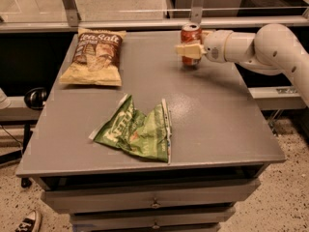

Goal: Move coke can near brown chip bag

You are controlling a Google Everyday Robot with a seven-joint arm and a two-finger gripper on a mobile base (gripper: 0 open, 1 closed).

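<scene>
Spanning the table's [217, 129] far edge: brown chip bag [94, 57] flat at the far-left corner, coke can [190, 34] upright right of centre.
The gripper [189, 49], its arm stretched over the right edge, sits at the can's mid-height; whether it clamps the can cannot be told. The bag lies directly left, so the carry likely follows the far edge.

We see warm overhead light, a soft sheen on the table [217, 110], faint shadow under the gripper [189, 50] at 1 o'clock.
</scene>
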